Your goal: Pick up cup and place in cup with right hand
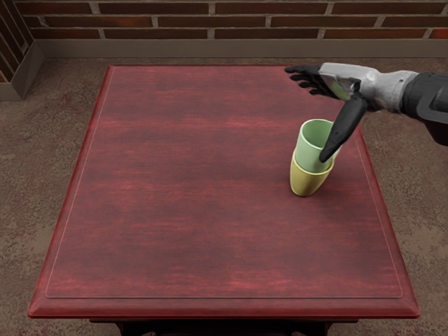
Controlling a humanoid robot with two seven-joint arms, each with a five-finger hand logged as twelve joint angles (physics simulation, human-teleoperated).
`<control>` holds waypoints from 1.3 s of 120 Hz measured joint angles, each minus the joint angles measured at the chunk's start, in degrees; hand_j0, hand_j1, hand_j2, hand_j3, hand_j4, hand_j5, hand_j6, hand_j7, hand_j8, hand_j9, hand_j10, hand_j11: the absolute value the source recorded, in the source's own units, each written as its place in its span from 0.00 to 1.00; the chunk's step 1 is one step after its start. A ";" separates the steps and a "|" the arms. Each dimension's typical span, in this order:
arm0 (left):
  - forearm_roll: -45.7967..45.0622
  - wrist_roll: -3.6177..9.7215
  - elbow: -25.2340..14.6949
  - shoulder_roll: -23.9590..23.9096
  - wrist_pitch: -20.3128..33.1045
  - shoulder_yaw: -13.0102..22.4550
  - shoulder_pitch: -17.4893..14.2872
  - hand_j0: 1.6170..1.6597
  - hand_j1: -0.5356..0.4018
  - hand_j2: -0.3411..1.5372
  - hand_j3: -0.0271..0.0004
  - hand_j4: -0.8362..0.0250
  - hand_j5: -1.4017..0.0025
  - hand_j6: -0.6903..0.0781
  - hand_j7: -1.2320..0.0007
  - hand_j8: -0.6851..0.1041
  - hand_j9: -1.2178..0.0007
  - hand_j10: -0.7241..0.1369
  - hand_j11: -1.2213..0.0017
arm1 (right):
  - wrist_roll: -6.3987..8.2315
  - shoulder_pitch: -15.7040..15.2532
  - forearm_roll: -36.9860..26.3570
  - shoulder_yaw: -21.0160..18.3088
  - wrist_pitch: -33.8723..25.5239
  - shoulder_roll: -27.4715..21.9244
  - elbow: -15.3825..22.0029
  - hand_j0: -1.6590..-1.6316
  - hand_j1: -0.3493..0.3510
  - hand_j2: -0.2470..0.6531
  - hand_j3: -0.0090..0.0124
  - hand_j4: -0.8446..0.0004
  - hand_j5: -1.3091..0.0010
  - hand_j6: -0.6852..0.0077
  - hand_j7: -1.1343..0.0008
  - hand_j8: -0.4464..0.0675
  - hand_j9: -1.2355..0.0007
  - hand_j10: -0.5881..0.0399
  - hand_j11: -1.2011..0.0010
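Red table (196,224) below, the right hand (350,78) hovers level, fingers spread, thumb slanting down by the green cup (310,145).

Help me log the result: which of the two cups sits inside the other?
The green cup: its lower part is in the yellow cup, which is the lower, outer one.

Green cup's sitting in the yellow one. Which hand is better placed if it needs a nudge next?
Right, I'd say. The right hand is open near the green cup, which sits in the yellow cup; the left hand isn't in view.
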 joint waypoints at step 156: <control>0.01 0.08 0.07 0.00 0.01 -0.02 0.00 0.96 0.94 0.18 0.98 0.97 1.00 0.90 1.00 0.87 1.00 0.84 1.00 | 34.92 -18.86 33.66 -1.44 25.42 -23.99 -0.59 0.04 0.00 0.28 0.42 1.00 1.00 0.99 1.00 0.87 1.00 0.94 1.00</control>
